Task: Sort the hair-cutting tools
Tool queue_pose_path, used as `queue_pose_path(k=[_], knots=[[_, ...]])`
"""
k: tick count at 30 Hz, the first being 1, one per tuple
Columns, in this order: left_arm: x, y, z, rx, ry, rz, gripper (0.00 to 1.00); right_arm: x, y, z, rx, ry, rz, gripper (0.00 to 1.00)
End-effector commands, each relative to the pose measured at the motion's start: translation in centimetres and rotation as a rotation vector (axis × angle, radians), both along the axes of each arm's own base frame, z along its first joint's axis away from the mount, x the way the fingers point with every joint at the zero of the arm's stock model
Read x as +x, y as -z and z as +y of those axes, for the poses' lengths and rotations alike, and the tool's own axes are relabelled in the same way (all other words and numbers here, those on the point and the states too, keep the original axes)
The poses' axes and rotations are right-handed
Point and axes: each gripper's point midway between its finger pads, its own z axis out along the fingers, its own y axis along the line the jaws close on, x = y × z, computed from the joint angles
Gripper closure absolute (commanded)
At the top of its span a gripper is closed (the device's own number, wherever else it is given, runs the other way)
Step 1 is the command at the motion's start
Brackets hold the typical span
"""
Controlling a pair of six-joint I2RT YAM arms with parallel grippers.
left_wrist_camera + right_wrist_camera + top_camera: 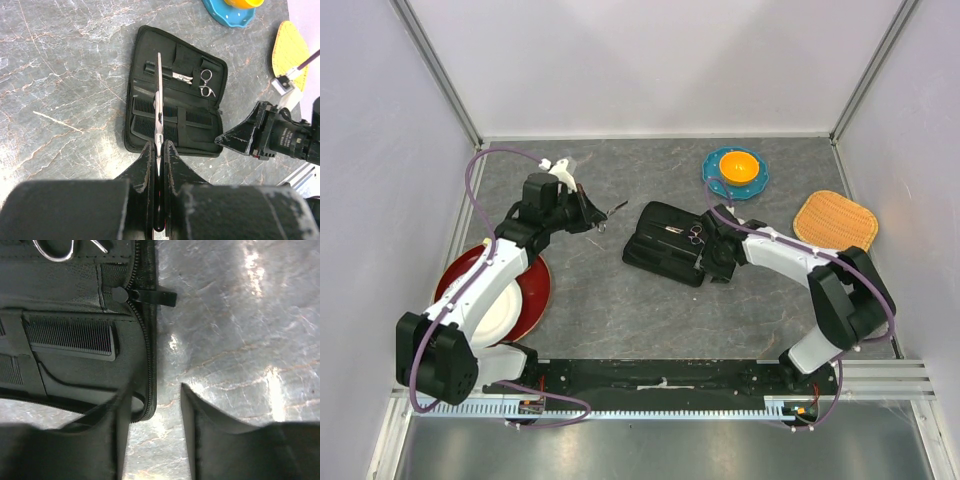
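Pinching silver scissors (pixel 159 95) at lower centre, the left gripper (pixel 158 150) is closed tight, while the right gripper (pixel 156 440) stands parted, holding nothing, astride the edge of the black case (pixel 70 375).

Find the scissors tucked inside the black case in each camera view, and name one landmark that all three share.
Top external: stowed scissors right of centre, upper right of the black case.
Left wrist: stowed scissors above and right of centre, loops pointing right.
Right wrist: only their loops, top left edge.
Shared landmark: the black case beneath them.
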Motion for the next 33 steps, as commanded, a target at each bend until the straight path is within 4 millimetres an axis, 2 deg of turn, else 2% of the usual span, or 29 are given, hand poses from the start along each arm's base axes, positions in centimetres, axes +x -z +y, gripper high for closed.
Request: queue_pose_path(k=[1,6,9,14,19,20,21,22,24,25,26,28,29,30,31,32,33], knots=[[0.4,-1.1,-0.4,-0.050,0.011,-0.020,0.98,1.3,-0.5,2.4,0.085,-0.071,-0.014,0.59],[0.9,-1.4,-0.5,-0.064,0.031,-0.019,0.98,-0.8,0.1,2.1,0.085,-0.123,0.049,0.89],[0.9,-1.7,-1.1,-0.081,0.076,-0.016,0.98,-2.6,0.4,1.5,0.084,-0.194,0.091,1.00],[0.6,-2.3,-2.8,-0.122,0.188,-0.003,0.98,-5.6,0.2,0.3,0.077,-0.342,0.127,1.00],[-0.2,-2.6,-4.5,-0.187,0.302,0.043,0.98,-7.7,-0.1,-1.7,0.029,-0.379,0.132,1.00],[-0.2,-2.1,-4.7,-0.193,0.311,0.065,0.98,-8.2,0.1,-2.4,-0.001,-0.372,0.153,1.00],[-0.4,-2.1,-4.9,-0.207,0.327,0.078,0.98,-8.0,0.4,-3.5,-0.057,-0.334,0.144,1.00],[-0.3,-2.2,-5.1,-0.213,0.333,0.084,0.98,-7.9,0.4,-3.7,-0.073,-0.323,0.143,0.95],[-0.4,-1.6,-5.3,-0.220,0.338,0.113,0.98,-6.5,-0.1,-4.5,-0.129,-0.269,0.093,0.65],[-0.4,-1.6,-5.3,-0.223,0.339,0.120,0.98,-5.9,-0.6,-4.6,-0.142,-0.253,0.071,0.55],[-0.4,-1.2,-5.3,-0.222,0.339,0.139,0.98,-4.6,-1.8,-4.2,-0.142,-0.239,0.029,0.40],[-0.3,-0.9,-5.4,-0.222,0.339,0.159,0.98,-2.6,-3.4,-4.7,-0.184,-0.184,-0.039,0.35],[-0.3,-0.4,-5.4,-0.221,0.336,0.178,0.98,-1.1,-5.1,-4.5,-0.190,-0.162,-0.088,0.33],[-0.2,0.1,-5.5,-0.224,0.335,0.200,0.98,-0.2,-5.8,-4.8,-0.208,-0.138,-0.111,0.33],[-0.1,0.5,-5.6,-0.228,0.332,0.217,0.98,0.8,-6.5,-5.3,-0.234,-0.108,-0.140,0.34],[-0.1,0.9,-5.7,-0.231,0.333,0.230,0.98,2.0,-7.7,-5.3,-0.235,-0.083,-0.175,0.40],[0.2,1.6,-5.8,-0.233,0.332,0.254,0.98,2.7,-7.4,-6.0,-0.257,-0.054,-0.165,0.44]])
